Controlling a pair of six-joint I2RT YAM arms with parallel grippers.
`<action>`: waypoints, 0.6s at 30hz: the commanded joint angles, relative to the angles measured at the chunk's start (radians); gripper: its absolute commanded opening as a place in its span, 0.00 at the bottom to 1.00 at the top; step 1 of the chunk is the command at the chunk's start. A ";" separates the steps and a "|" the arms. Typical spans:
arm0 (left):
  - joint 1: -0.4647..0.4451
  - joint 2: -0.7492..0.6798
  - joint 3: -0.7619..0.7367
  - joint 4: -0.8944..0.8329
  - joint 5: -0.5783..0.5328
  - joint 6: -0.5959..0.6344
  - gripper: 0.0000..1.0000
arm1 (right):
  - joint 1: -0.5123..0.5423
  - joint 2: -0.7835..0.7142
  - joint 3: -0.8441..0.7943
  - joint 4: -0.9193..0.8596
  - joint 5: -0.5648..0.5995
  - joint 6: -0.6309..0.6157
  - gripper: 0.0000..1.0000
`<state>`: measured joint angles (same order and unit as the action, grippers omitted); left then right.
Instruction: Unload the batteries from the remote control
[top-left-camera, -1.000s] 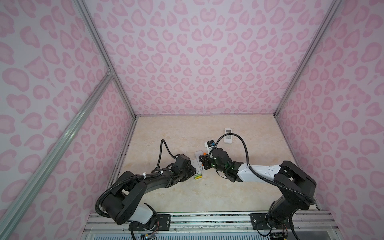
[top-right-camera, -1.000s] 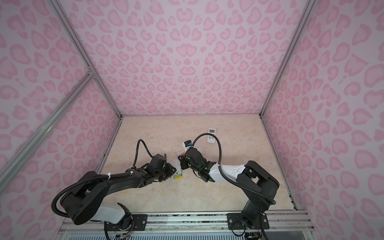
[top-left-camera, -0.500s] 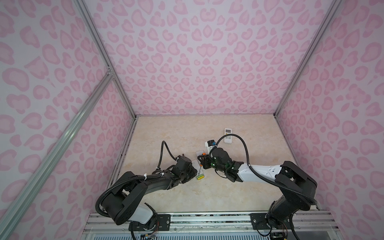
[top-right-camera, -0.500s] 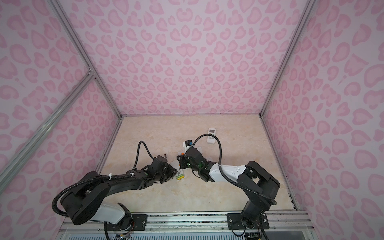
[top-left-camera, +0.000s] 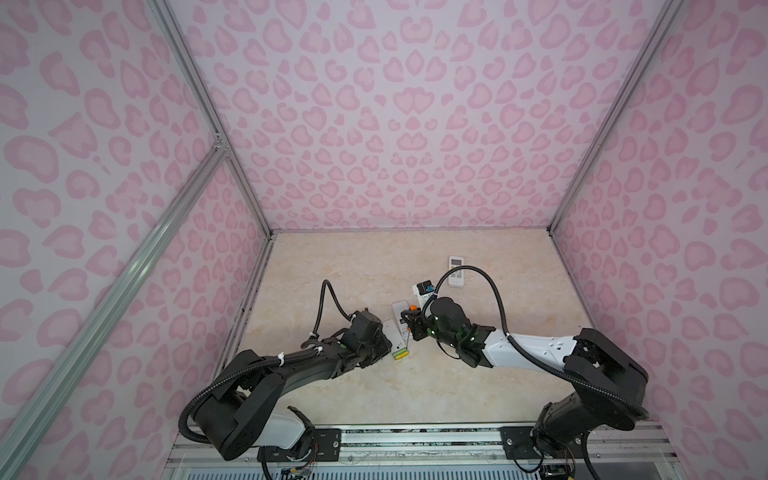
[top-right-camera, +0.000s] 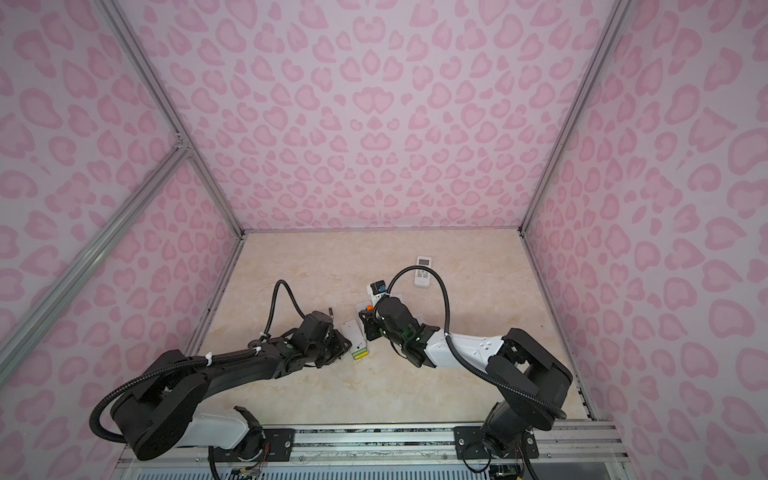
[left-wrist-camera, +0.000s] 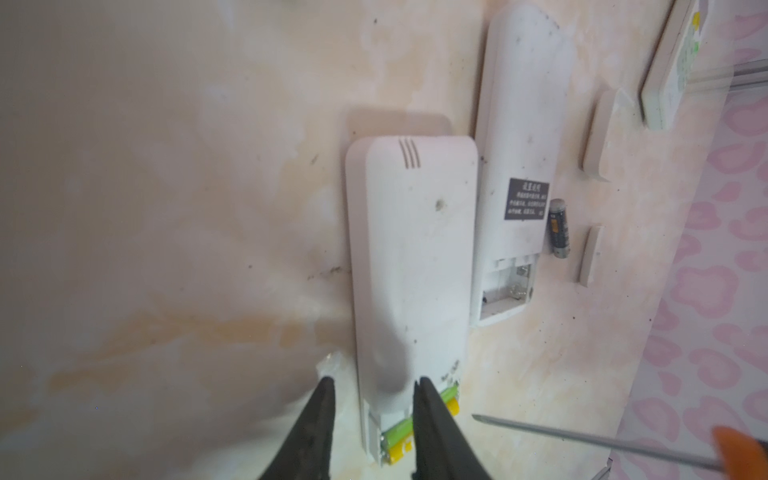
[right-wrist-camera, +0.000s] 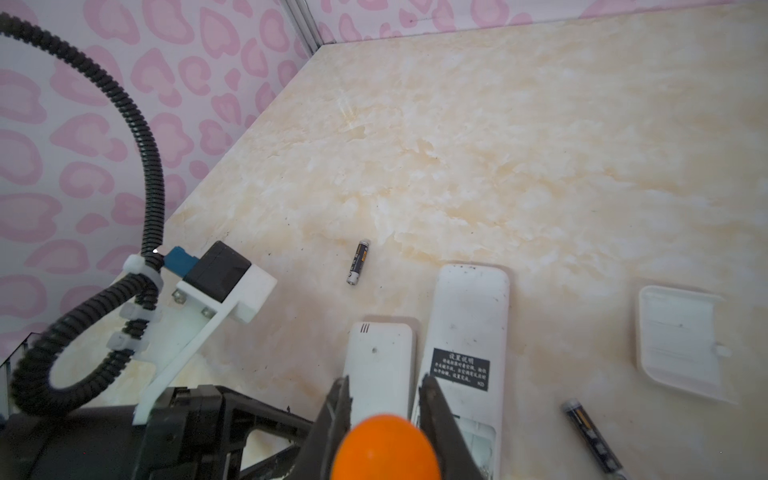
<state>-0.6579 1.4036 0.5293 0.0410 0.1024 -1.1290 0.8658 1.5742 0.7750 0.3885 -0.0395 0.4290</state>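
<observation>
A white remote control (left-wrist-camera: 411, 257) lies back up with its compartment uncovered. A green battery (left-wrist-camera: 399, 428) and a yellow battery (left-wrist-camera: 397, 453) sit in it, seen in both top views (top-left-camera: 401, 354) (top-right-camera: 360, 354). My left gripper (left-wrist-camera: 374, 380) is open over that end: one finger hangs beside the remote's edge, the other over the batteries. My right gripper (right-wrist-camera: 385, 382) is shut on the orange-handled screwdriver (right-wrist-camera: 386, 449). Its shaft (left-wrist-camera: 582, 436) points at the compartment, with the tip just short of the yellow battery's end.
A second remote (left-wrist-camera: 515, 124) lies alongside, its compartment (left-wrist-camera: 505, 286) empty. Loose black batteries (right-wrist-camera: 358, 262) (right-wrist-camera: 590, 436) and white covers (right-wrist-camera: 681, 345) (left-wrist-camera: 590, 257) lie on the marble floor. A third remote (top-left-camera: 456, 272) lies face up further back.
</observation>
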 joint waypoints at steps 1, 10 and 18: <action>0.030 0.007 0.007 -0.023 0.008 0.040 0.35 | 0.001 0.016 0.007 0.034 -0.028 -0.068 0.00; 0.089 0.094 0.066 0.007 0.057 0.124 0.41 | 0.001 0.033 -0.003 0.038 -0.061 -0.085 0.00; 0.096 0.196 0.171 0.013 0.100 0.189 0.40 | 0.001 0.019 -0.016 0.049 -0.079 -0.086 0.00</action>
<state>-0.5636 1.5738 0.6689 0.0544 0.1810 -0.9852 0.8665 1.5982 0.7650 0.4026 -0.1078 0.3504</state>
